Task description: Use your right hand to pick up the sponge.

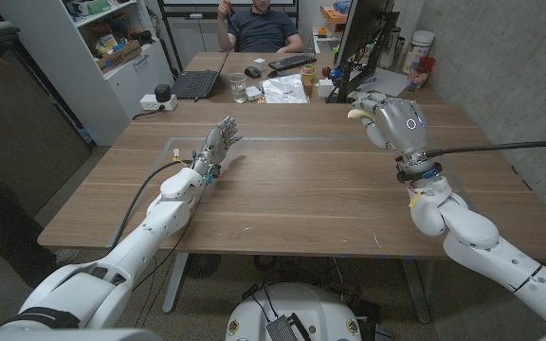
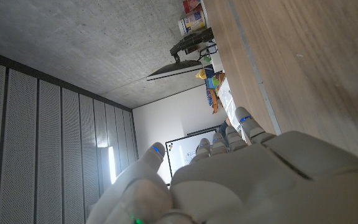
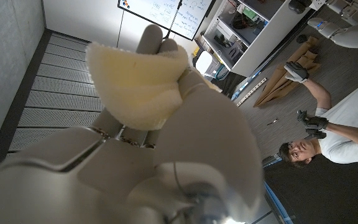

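My left hand [image 1: 218,144] waits above the wooden table [image 1: 292,189], fingers loosely apart, holding nothing. Over to the right, my right hand [image 1: 387,118] is raised above the tabletop, with the pale yellow sponge [image 3: 138,81] squeezed between its fingers.

The head camera looks down from high over the bench [image 1: 282,189], both arms entering from the bottom corners. Each wrist camera sits close behind its own hand (left hand [image 2: 241,180], right hand [image 3: 166,155]), tilted toward walls and ceiling; head and left wrist views share the bench.
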You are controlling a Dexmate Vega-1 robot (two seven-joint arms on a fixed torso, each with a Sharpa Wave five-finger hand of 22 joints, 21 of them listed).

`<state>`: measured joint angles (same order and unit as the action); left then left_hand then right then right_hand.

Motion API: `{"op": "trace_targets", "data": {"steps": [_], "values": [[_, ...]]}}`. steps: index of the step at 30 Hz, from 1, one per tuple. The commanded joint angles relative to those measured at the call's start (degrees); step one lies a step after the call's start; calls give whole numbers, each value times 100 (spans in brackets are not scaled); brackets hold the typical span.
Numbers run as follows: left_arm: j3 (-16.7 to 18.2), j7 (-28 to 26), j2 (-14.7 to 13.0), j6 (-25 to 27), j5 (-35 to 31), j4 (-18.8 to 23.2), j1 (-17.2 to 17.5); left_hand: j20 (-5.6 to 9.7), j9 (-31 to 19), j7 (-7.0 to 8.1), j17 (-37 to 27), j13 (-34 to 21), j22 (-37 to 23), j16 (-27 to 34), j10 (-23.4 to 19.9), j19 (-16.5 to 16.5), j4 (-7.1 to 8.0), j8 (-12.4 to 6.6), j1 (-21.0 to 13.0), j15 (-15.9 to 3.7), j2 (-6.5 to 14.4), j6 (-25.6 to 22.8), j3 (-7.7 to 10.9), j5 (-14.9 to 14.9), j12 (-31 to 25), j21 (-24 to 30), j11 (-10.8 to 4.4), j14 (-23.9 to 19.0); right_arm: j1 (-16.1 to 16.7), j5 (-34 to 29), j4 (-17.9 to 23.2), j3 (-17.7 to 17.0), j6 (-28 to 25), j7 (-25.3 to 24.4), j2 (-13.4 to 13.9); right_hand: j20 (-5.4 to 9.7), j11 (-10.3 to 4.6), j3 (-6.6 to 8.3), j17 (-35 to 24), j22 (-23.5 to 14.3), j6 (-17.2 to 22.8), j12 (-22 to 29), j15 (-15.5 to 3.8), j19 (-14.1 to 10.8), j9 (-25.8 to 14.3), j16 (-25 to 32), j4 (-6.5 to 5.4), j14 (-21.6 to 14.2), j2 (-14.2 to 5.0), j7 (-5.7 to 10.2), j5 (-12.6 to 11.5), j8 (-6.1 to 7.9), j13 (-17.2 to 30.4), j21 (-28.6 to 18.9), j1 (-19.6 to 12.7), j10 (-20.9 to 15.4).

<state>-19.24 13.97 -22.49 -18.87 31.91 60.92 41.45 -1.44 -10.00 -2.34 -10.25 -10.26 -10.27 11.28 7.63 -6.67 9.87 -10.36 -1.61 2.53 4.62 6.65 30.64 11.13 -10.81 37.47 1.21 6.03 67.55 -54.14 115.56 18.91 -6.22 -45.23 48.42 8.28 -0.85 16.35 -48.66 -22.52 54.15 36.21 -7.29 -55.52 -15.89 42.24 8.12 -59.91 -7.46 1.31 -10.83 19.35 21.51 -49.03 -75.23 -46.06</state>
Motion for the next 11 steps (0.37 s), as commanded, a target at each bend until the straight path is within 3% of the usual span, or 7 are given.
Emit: {"op": "trace_targets", "data": {"steps": [1,11], "values": [[3,8,-16,-10,-3,6,-5,-5,-11,-6,-12,-17,-9,1,-11,39,-20,-13,52,25,342,2,-16,41,-27,-12,24,-1,-49,12,-57,38,9,-91,-78,407,-271,-14,-47,-14,67,461,-559,-27,-37,-16,10,-347,-130,-56,-23,6,682,-82,-161,-255],[27,59,-43,-5,42,-6,25,-2,-11,2,-12,-17,-10,0,-13,46,-20,-14,51,20,345,-2,-19,42,-27,-23,14,0,-39,-53,-32,155,-62,-52,-146,411,-250,-29,-70,-30,65,493,-559,-25,-74,-77,18,-386,-132,-54,-26,-2,708,-215,-204,-254]]}}
